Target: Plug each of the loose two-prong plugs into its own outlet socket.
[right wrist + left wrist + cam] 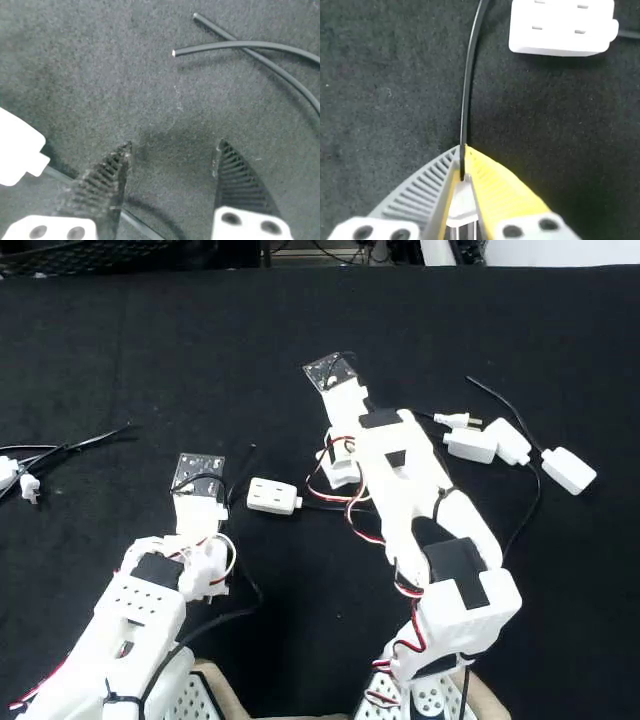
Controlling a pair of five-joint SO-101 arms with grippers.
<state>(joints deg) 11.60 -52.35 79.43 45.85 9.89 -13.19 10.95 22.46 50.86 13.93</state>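
Note:
A white outlet block (273, 496) with slotted sockets lies on the black table between the two arms; it also appears close by in the left wrist view (562, 27). My left gripper (462, 150) is shut on a thin black cable (470, 75) that runs away from its tips beside the block. Something white sits deeper between its jaws. In the high view the left gripper (199, 472) is just left of the block. My right gripper (172, 150) is open over bare cloth, farther back on the table (330, 370). Loose white plugs (470, 445) lie to the right.
Two black cable ends (175, 52) lie beyond the right gripper, and a white plug body (15, 150) is beside one finger. More white plugs (568, 470) and cables (500, 400) lie at the right. Cables and a small plug (28, 485) are at the far left.

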